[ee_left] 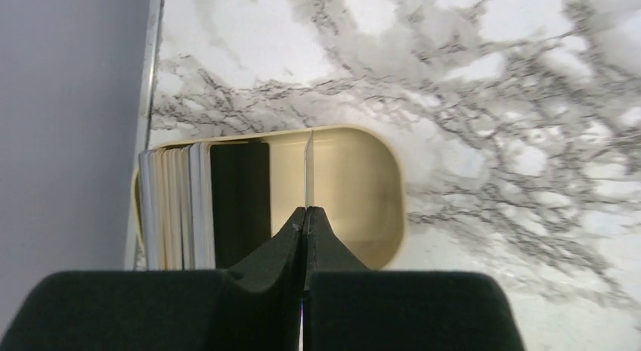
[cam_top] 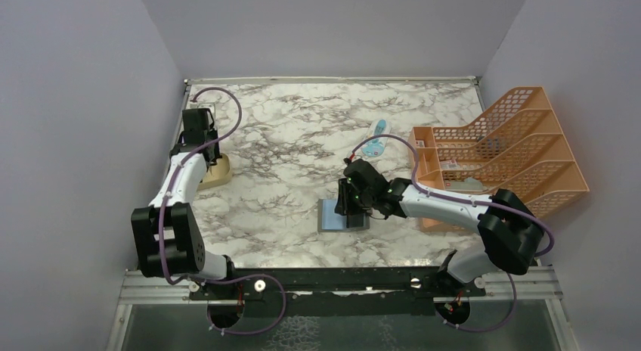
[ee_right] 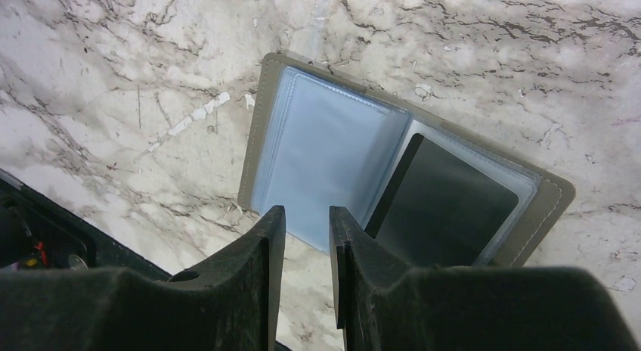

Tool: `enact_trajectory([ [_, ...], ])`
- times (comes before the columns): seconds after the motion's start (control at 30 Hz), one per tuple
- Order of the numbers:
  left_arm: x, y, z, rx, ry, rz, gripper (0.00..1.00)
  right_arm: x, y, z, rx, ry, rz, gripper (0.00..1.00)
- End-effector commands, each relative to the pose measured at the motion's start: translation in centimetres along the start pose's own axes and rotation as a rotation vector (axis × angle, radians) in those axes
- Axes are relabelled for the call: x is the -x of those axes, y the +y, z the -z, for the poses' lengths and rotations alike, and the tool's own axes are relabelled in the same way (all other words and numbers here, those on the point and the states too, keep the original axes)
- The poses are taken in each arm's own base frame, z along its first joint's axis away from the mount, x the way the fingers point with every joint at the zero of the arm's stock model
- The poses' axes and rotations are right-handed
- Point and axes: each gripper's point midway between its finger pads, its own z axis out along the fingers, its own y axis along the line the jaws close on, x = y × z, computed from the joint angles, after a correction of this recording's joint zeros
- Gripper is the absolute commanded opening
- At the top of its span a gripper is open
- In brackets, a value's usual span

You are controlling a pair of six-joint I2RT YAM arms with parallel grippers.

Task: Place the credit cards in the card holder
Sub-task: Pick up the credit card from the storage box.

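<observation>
Two fingers of your left gripper (ee_left: 305,218) are pinched shut on one card (ee_left: 308,169), which stands edge-on above the tray (ee_left: 382,177). Lift it straight up so it clears the stack (ee_left: 178,207) beside it, then carry it to the holder (cam_top: 331,215) mid-table. Your right gripper (ee_right: 302,234) hovers over the open holder, fingers slightly parted and empty; use it to pin the flap flat. You cannot see how deep the pinch goes, a dark card (ee_right: 446,207) fills the right pocket, and the fingers hide the holder's near edge.
</observation>
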Motion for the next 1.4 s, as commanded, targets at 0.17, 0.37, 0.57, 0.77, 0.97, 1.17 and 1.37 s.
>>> enact_trajectory([
  [0.17, 1.9, -7.9, 4.9, -0.435, 0.005, 0.324, 0.00, 1.8, -0.3, 0.9, -0.053, -0.049, -0.003, 0.29],
  [0.37, 0.6, -14.5, 7.9, -0.775, 0.113, 0.422, 0.00, 2.4, -1.1, 1.5, -0.101, -0.072, -0.003, 0.28],
  [0.57, 0.2, -17.6, 10.2, -0.856, 0.110, 0.372, 0.00, 2.1, -2.3, 1.7, -0.151, -0.062, -0.005, 0.27],
  [0.77, -1.5, -22.1, 13.2, -0.983, 0.147, 0.333, 0.00, 1.2, -3.4, 1.8, -0.190, -0.051, -0.029, 0.26],
  [0.97, -3.2, -24.9, 15.7, -1.070, 0.154, 0.348, 0.00, 0.7, -4.3, 1.9, -0.231, -0.044, -0.037, 0.25],
  [1.17, -4.9, -27.3, 17.6, -1.163, 0.172, 0.364, 0.00, 0.6, -3.7, 1.7, -0.192, -0.038, -0.047, 0.24],
  [1.37, -5.4, -28.2, 20.7, -1.315, 0.177, 0.437, 0.00, 1.6, 0.3, 4.0, 0.060, -0.123, -0.128, 0.29],
])
